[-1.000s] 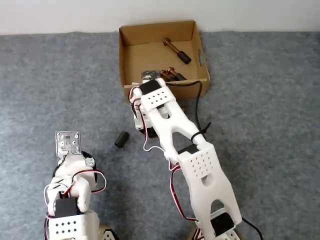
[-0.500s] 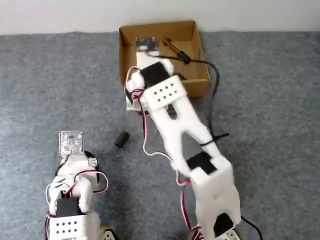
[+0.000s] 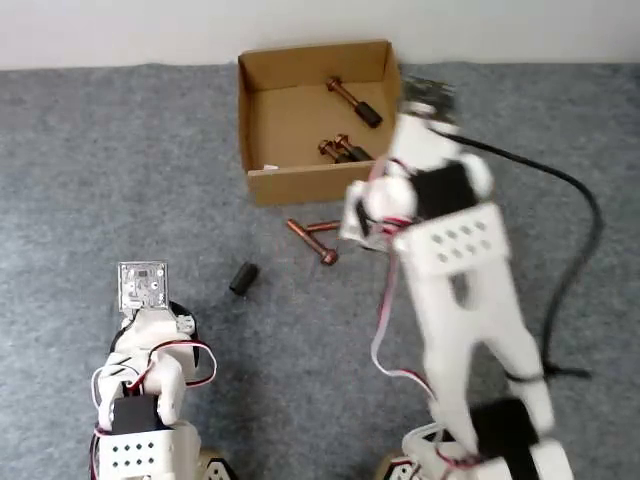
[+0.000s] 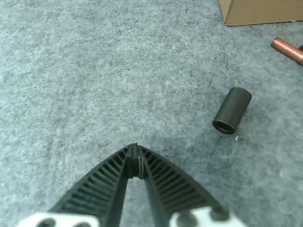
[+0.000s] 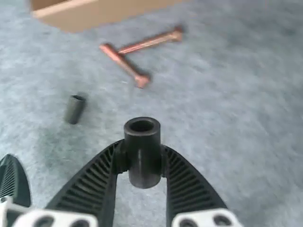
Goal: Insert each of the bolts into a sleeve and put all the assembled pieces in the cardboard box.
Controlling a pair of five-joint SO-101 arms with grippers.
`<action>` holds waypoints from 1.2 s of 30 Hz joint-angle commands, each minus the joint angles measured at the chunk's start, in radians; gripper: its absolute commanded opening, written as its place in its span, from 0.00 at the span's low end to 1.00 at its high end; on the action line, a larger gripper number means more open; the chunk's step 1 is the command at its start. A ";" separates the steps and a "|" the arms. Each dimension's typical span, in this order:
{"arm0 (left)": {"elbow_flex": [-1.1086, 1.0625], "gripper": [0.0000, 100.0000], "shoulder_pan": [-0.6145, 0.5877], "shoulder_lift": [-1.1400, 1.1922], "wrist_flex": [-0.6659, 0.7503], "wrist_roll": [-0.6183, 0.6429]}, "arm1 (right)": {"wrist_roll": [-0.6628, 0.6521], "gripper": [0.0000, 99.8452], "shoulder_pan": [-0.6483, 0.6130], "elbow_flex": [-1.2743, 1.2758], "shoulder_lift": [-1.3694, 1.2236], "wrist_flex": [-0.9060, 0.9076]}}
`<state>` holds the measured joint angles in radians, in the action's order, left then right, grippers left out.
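My right gripper is shut on a black sleeve, held upright above the carpet. Beyond it two copper bolts lie crossed in front of the cardboard box; from above these bolts sit just short of the box. A second loose black sleeve lies left of them. My left gripper is shut on nothing, low over the carpet, with that sleeve a little ahead and to one side. In the box lie three assembled pieces.
Grey carpet covers the table. The right arm stands right of the bolts, with its black cable looping out further right. The left arm sits at the near left. Open carpet lies left of the box.
The right arm has swung away from the box towards the right, uncovering the two bolts on the carpet. The left arm has stayed almost still.
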<state>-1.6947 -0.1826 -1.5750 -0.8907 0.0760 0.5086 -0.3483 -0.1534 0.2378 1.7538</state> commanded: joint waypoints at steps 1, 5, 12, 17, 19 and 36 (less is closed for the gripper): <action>0.035 0.01 -0.003 -0.006 0.011 -0.008 | 0.015 0.01 0.108 0.104 0.179 0.039; 0.120 0.01 -0.002 -0.002 0.008 -0.021 | 0.038 0.01 0.211 0.252 0.364 0.038; 0.438 0.01 0.086 0.066 -0.160 -0.094 | 0.037 0.01 0.341 0.671 0.740 -0.021; 0.584 0.01 0.193 0.313 -0.232 -0.097 | 0.037 0.01 0.407 0.896 1.017 -0.131; 0.641 0.01 0.245 0.419 -0.232 -0.097 | 0.037 0.01 0.429 0.962 1.099 -0.168; 1.125 0.01 0.442 1.151 -0.308 -0.423 | 0.005 0.01 0.527 1.215 1.448 -0.189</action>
<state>-0.7066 0.2547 -0.5148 -1.1531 -0.2877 0.5332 0.1703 1.0679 1.6372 1.5881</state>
